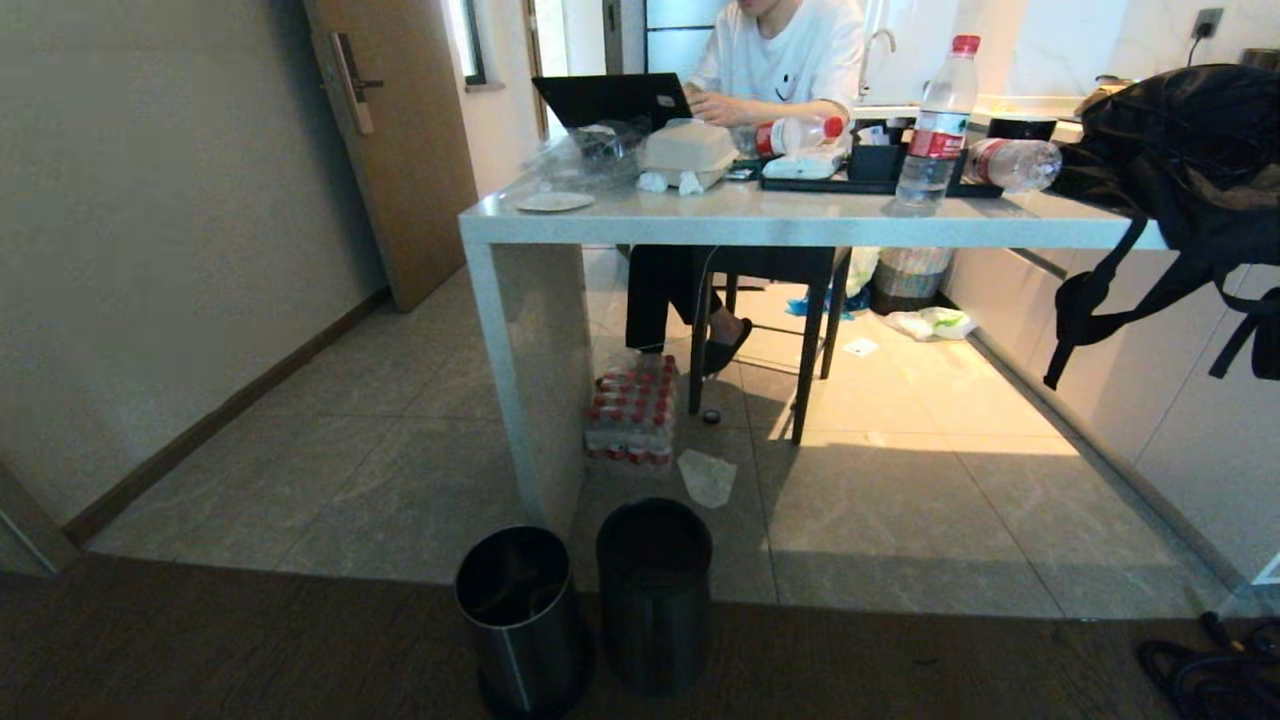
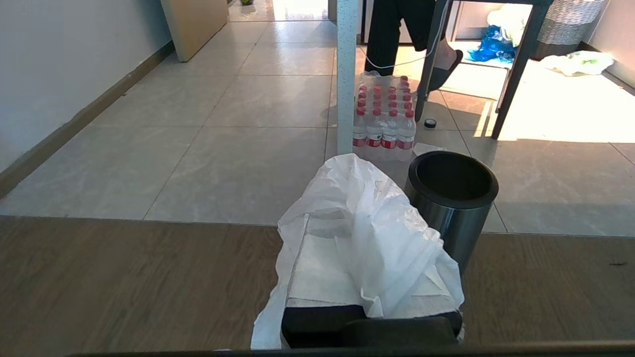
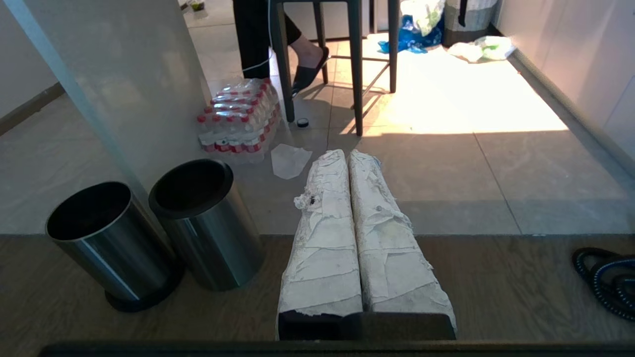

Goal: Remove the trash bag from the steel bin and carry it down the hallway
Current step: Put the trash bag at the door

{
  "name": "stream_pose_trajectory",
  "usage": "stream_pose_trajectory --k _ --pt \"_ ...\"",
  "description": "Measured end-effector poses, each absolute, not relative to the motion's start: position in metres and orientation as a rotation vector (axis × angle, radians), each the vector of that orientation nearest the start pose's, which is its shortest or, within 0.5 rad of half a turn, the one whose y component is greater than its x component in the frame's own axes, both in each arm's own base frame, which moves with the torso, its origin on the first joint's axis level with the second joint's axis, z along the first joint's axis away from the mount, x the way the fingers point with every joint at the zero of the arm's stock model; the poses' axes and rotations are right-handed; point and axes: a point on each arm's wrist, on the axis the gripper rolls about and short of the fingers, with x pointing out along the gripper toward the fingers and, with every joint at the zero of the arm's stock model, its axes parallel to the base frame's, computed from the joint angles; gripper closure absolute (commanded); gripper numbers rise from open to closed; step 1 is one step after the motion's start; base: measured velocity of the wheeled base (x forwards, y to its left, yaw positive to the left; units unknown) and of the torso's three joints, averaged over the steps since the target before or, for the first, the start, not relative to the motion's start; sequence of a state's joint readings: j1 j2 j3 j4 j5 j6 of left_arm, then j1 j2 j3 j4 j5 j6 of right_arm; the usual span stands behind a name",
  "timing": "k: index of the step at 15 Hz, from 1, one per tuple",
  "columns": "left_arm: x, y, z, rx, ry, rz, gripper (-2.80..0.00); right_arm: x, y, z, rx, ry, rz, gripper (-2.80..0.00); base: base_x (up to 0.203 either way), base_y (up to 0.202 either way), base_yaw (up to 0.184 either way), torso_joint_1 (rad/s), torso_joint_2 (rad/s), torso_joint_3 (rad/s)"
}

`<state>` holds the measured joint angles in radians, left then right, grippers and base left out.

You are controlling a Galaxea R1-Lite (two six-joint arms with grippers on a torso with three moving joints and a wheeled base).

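The trash bag (image 2: 397, 248), thin translucent white plastic, is draped over my left gripper (image 2: 345, 183), which is shut on it above the wooden floor. The bag hides the fingers. The steel bin (image 1: 520, 620), shiny with a black base ring, stands at the near edge of the floor, dark inside. It also shows in the right wrist view as the outer bin (image 3: 99, 243). My right gripper (image 3: 347, 154) is shut and holds nothing, its white-taped fingers pressed together. Neither arm shows in the head view. Of the hallway (image 1: 495, 70) only a bright slice past the wooden door shows.
A dark bucket (image 1: 655, 590) stands right beside the steel bin. Behind them is a white table leg (image 1: 530, 380), a pack of water bottles (image 1: 632, 412) and a paper sheet (image 1: 708, 476). A person sits at the table (image 1: 800, 215). Black cable (image 1: 1210, 670) lies at the right.
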<state>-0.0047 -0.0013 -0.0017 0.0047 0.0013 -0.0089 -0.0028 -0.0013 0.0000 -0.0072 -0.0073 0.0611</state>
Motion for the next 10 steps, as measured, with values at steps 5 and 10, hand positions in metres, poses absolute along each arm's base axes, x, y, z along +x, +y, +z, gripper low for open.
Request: stream_pose_trajectory --k 5,10 --pt "-0.0229 0.0001 0.0751 -0.010 0.003 -0.003 0.00 -0.0229 -0.0001 0.0762 0.061 -0.009 -0.011 0.00 0.001 0.159 -0.002 0.002 0.00 0.004" --pt "-0.0229 0.0001 0.0751 -0.008 0.002 -0.003 0.00 -0.0229 -0.0001 0.0762 0.061 -0.009 -0.010 0.00 0.000 0.193 0.001 0.002 0.00 0.002"
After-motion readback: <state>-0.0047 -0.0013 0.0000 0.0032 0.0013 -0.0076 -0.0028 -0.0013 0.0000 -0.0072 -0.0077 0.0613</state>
